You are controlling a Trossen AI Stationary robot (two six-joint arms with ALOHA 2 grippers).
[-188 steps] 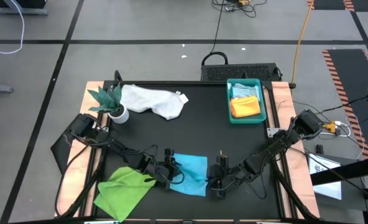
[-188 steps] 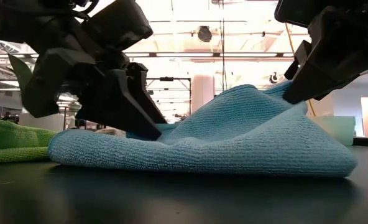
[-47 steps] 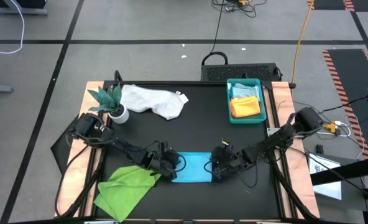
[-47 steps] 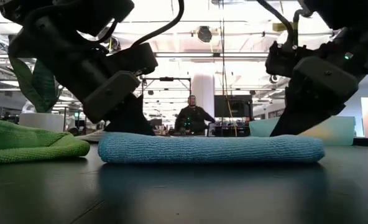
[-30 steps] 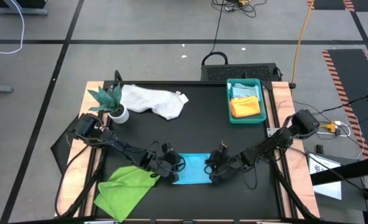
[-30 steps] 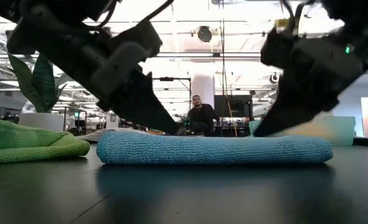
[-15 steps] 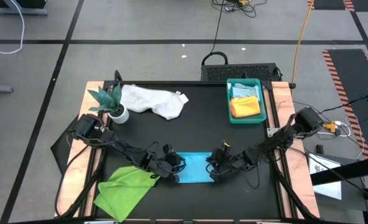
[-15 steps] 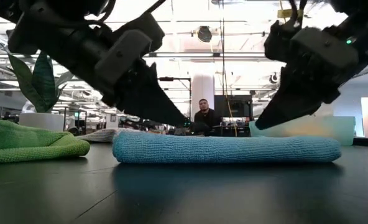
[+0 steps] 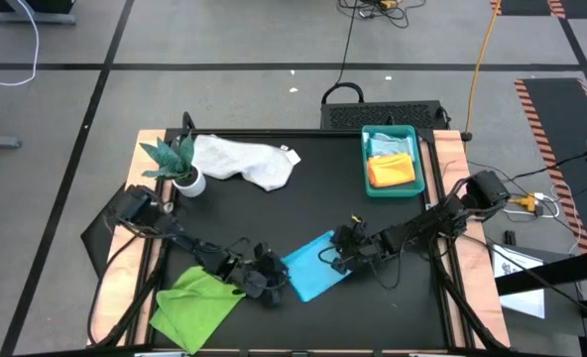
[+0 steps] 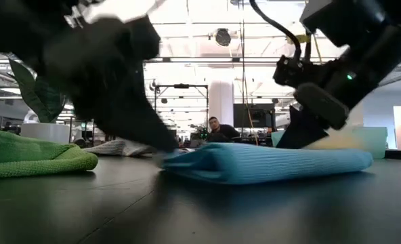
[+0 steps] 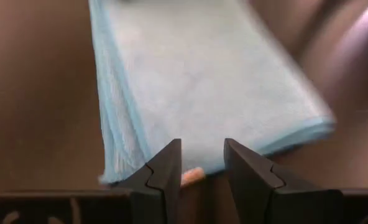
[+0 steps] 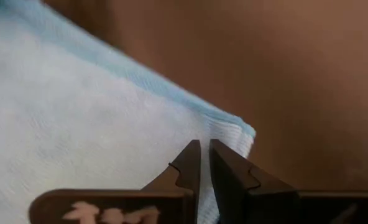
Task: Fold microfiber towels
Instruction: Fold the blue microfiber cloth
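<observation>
The folded turquoise-blue towel (image 9: 311,266) now lies askew on the black table (image 9: 313,198), its long side running diagonally, where half a second ago it sat square to the table's front edge. The left gripper (image 9: 274,281) has dropped back toward the near edge and sits at the towel's lower left corner, just beside the lime green towel (image 9: 199,300); its wrist view shows the fingers (image 11: 165,168) parted a little with the towel's edge just ahead of them and nothing pinched between. The right gripper (image 9: 338,256) has moved up and away from the front edge and holds the towel's upper right corner, its fingers (image 12: 190,163) nearly closed on the corner's edge. In the low view the towel's near end rests on the table. It seems the arms are turning the folded strip to set up the next fold or to carry it off. The white-grey towel (image 9: 244,159) lies unfolded beside the plant (image 9: 175,159), the green one is still crumpled, and the orange towel (image 9: 393,171) and pale blue towel (image 9: 385,147) rest in the teal tray (image 9: 365,164)
</observation>
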